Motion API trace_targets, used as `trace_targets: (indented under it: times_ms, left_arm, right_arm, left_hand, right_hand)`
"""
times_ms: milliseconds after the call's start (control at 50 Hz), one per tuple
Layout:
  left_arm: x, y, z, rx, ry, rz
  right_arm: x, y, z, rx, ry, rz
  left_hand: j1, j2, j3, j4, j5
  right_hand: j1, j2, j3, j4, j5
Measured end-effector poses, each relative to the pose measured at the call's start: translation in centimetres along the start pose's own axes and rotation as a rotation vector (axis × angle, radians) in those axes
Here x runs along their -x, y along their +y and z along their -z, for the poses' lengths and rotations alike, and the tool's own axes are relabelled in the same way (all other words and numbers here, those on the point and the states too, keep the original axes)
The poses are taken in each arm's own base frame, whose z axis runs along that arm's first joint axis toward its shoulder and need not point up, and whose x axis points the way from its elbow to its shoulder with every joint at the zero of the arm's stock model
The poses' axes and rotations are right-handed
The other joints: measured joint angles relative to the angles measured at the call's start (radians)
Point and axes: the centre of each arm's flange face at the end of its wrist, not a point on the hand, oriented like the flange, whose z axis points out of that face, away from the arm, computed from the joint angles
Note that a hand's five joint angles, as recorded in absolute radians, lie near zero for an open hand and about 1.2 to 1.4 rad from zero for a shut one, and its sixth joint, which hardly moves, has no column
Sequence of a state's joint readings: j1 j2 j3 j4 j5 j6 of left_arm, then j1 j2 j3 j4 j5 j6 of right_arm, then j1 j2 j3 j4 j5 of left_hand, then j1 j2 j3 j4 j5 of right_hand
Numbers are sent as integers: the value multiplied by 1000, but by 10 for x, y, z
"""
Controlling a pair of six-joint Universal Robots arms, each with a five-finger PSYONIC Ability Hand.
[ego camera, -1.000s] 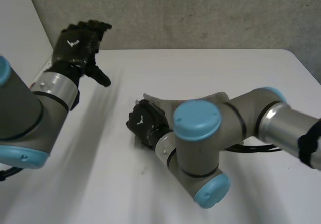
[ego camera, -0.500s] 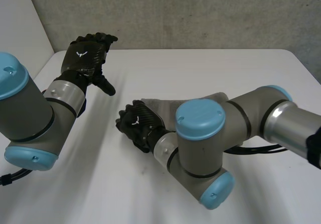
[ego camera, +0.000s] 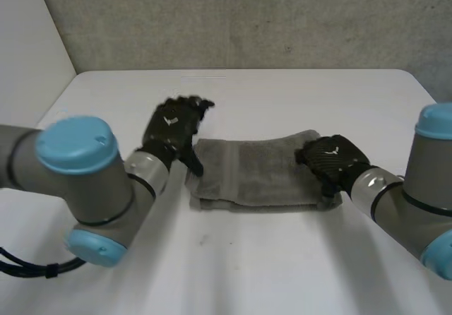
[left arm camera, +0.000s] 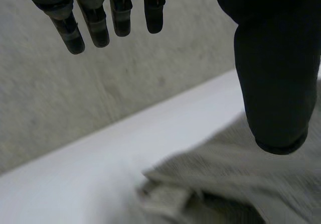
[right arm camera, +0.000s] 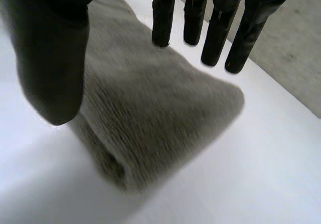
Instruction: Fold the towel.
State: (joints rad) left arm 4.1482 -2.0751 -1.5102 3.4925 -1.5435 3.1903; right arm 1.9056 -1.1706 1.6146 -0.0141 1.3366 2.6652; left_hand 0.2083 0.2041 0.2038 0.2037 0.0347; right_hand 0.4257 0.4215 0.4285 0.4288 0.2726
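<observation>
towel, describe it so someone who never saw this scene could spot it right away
Look at the white table in front of the grey wall. Near its middle, between the left robot hand and the right robot hand, lies the towel. It is a grey, fuzzy, folded strip of cloth, the only soft thing there.

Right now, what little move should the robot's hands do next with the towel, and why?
Probably lower the right hand onto its end of the towel and close on it, ready to carry that end over toward the left hand. The towel lies as a long folded strip on the table, each hand is open at one end, and neither holds it yet.
</observation>
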Motion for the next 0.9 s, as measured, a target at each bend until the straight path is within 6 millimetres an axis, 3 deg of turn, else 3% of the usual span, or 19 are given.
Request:
trace_targets:
  times_ms: [120,220,340,420,480,520,620,700,760,840,900]
  left_arm:
    - [-3,23,-1,62,-2,-4]
    - [-1,27,-1,78,-24,-7]
    - [1,24,1,82,-40,-9]
    - [2,13,4,69,-44,-8]
    - [2,-1,6,40,-48,-7]
    - [4,-18,8,2,-56,-6]
    - [12,-56,12,-97,-104,1]
    - [25,-81,16,-166,-164,11]
    - [34,-90,18,-189,-198,23]
    - [41,-91,18,-191,-220,48]
    - [42,-88,18,-183,-221,70]
  right_arm:
    - [-8,24,-15,19,40,-2]
    - [-10,33,-25,31,55,25]
    - [-19,23,-31,18,114,141]
    - [-18,-3,-33,-37,154,288]
    - [0,-27,-33,-113,135,389]
    - [25,-47,-33,-195,85,460]
    - [87,-74,-32,-357,-73,560]
    - [140,-76,-31,-442,-222,607]
    - [167,-67,-30,-451,-303,622]
    - [181,-58,-30,-428,-352,618]
    - [175,-62,-27,-410,-331,579]
  left_hand:
    - [0,0,0,0,0]
    - [0,0,0,0,0]
    - [0,0,0,0,0]
    - [0,0,0,0,0]
    - [0,0,0,0,0]
    - [0,-1,-1,-1,0]
    - [-9,-9,-9,-9,0]
    - [-13,-15,-15,-15,-3]
    - [-14,-16,-15,-16,-3]
    - [-14,-17,-15,-17,-4]
    - [-14,-17,-15,-16,-4]
  right_hand:
    - [254,261,253,246,234]
    - [795,809,794,794,772]
    - [877,883,908,913,880]
    - [881,883,908,913,880]
    - [887,883,909,913,886]
    - [889,885,909,913,891]
    - [887,896,910,913,892]
    - [887,896,911,913,892]
    - [887,896,911,913,892]
    - [858,865,875,876,856]
    - [424,421,439,440,425]
